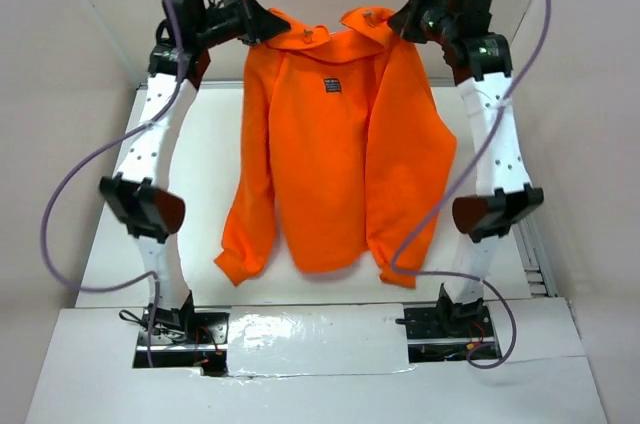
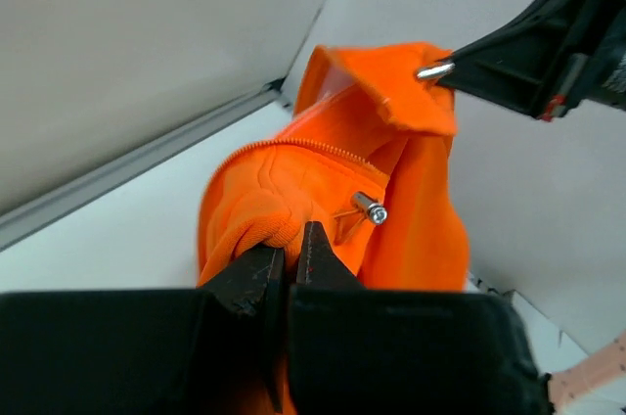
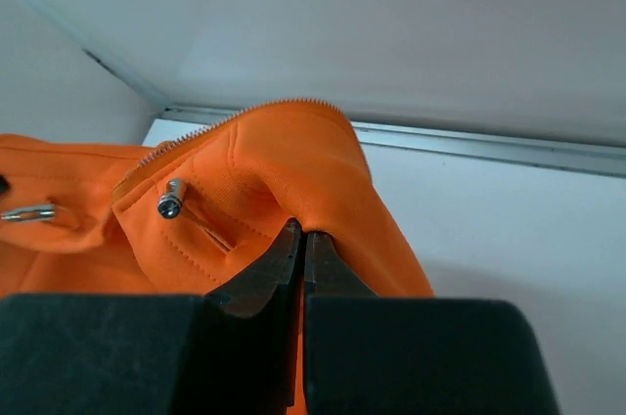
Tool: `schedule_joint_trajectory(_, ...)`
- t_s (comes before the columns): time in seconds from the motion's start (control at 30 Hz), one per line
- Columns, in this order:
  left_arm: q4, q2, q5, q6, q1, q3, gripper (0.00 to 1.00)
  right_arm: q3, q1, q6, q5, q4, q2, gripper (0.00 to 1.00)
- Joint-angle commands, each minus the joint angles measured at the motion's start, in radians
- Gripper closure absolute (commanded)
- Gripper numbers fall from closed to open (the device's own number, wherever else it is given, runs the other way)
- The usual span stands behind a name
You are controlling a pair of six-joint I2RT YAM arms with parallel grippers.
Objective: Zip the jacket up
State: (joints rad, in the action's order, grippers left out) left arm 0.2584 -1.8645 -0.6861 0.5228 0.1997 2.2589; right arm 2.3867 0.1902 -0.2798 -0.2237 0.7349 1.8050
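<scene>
The jacket (image 1: 340, 144) hangs down the middle of the frame over the tabletop (image 1: 205, 174); it looks soft, light and floppy, so I would take it by the stiffer zipper edge (image 2: 293, 144). My left claw (image 1: 262, 29) and right claw (image 1: 402, 22) are each clenched on collar fabric, upper left and upper right.

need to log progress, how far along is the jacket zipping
Done: the jacket is raised by its collar and hangs down. In hand: left end effector and right end effector are each shut on one collar side. To do: zipper teeth run bare along the separated collar edges, so zipping looks undone at least at the top.
</scene>
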Motion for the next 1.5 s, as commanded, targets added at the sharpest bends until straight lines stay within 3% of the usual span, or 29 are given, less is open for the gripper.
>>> schedule_joint_trajectory(0.0, -0.133, -0.062, -0.086, -0.014, -0.028, 0.189, 1.00, 0.225, -0.035, 0.004, -0.098, -0.222, 0.025, 1.00)
schedule_joint_trajectory(0.13, -0.243, -0.004, -0.072, -0.038, -0.031, 0.196, 1.00, 0.137, -0.089, -0.050, -0.131, -0.451, -0.068, 1.00)
schedule_joint_trajectory(0.27, -0.266, 0.160, -0.082, -0.093, -0.031, 0.090, 1.00, 0.085, -0.080, 0.014, -0.170, -0.398, -0.192, 1.00)
schedule_joint_trajectory(0.4, -0.306, 0.356, 0.040, -0.155, -0.002, -0.241, 1.00, -0.188, -0.023, 0.100, -0.175, -0.295, -0.332, 1.00)
schedule_joint_trajectory(0.43, -0.308, 0.391, 0.055, -0.161, 0.001, -0.395, 1.00, -0.277, -0.008, 0.099, -0.139, -0.295, -0.367, 1.00)
schedule_joint_trajectory(0.53, -0.326, 0.525, 0.098, -0.172, 0.016, -0.703, 1.00, -0.774, 0.037, 0.064, -0.114, -0.403, -0.519, 1.00)
schedule_joint_trajectory(0.57, -0.324, 0.589, 0.103, -0.165, 0.024, -0.776, 1.00, -0.853, 0.055, 0.051, -0.086, -0.419, -0.579, 1.00)
schedule_joint_trajectory(0.6, -0.318, 0.619, 0.108, -0.152, 0.029, -0.920, 1.00, -0.991, 0.084, 0.036, -0.048, -0.436, -0.604, 1.00)
schedule_joint_trajectory(0.77, -0.265, 0.833, 0.144, 0.034, 0.079, -1.310, 1.00, -1.296, 0.164, -0.094, 0.107, -0.361, -0.726, 1.00)
schedule_joint_trajectory(0.8, -0.189, 0.866, 0.181, 0.070, 0.092, -1.413, 1.00, -1.351, 0.187, -0.110, 0.125, -0.330, -0.748, 1.00)
schedule_joint_trajectory(0.87, -0.131, 0.973, 0.183, 0.167, 0.128, -1.517, 1.00, -1.509, 0.279, -0.184, 0.174, -0.284, -0.811, 0.89)
schedule_joint_trajectory(0.9, -0.092, 1.042, 0.169, 0.213, 0.156, -1.608, 1.00, -1.584, 0.334, -0.206, 0.181, -0.264, -0.832, 0.79)
schedule_joint_trajectory(0.93, -0.049, 1.071, 0.165, 0.233, 0.171, -1.636, 0.93, -1.612, 0.356, -0.254, 0.184, -0.241, -0.867, 0.64)
schedule_joint_trajectory(1.0, 0.115, 1.135, 0.190, 0.294, 0.223, -1.682, 0.75, -1.670, 0.411, -0.294, 0.175, -0.190, -0.900, 0.60)
schedule_joint_trajectory(1.03, 0.160, 1.159, 0.192, 0.307, 0.239, -1.703, 0.34, -1.682, 0.425, -0.321, 0.166, -0.172, -0.932, 0.52)
schedule_joint_trajectory(1.07, 0.188, 1.180, 0.191, 0.312, 0.251, -1.708, 0.01, -1.695, 0.436, -0.326, 0.164, -0.166, -0.946, 0.48)
schedule_joint_trajectory(1.2, 0.286, 1.231, 0.266, 0.338, 0.293, -1.636, 0.01, -1.606, 0.448, -0.292, 0.200, -0.134, -0.949, 0.10)
schedule_joint_trajectory(1.33, 0.257, 1.124, 0.408, 0.273, 0.293, -1.443, 0.01, -1.460, 0.427, -0.248, 0.348, -0.152, -0.845, 0.02)
schedule_joint_trajectory(1.47, 0.151, 0.871, 0.433, 0.183, 0.278, -1.310, 0.01, -1.315, 0.349, -0.219, 0.295, -0.212, -0.644, 0.00)
